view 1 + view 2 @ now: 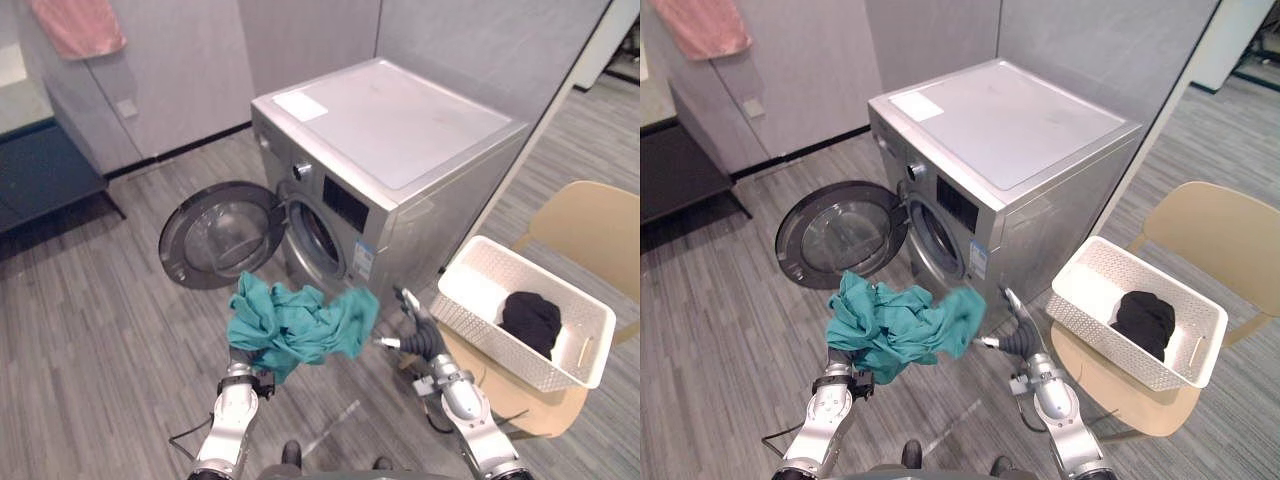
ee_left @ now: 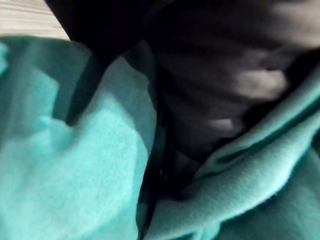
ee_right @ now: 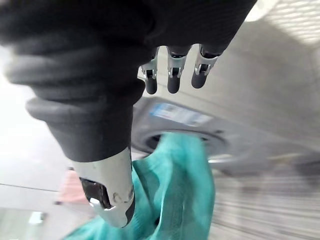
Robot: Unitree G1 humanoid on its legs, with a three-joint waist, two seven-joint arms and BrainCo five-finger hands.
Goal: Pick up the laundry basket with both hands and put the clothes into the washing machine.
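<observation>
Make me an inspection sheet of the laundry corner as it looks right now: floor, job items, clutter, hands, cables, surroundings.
Surface: grey plank floor.
Job's things: washing machine, its round door swung open; teal garment held up in front of the drum opening; white laundry basket on a tan chair, a black garment inside it.
Clutter: pink towel hanging on the wall; dark bench on the left.
Hands: left hand under the teal garment, grip hidden; right hand open, beside the garment's edge, contact unclear.
Cables: thin black ones looping off both arms.
Surroundings: grey partition walls behind the machine.
</observation>
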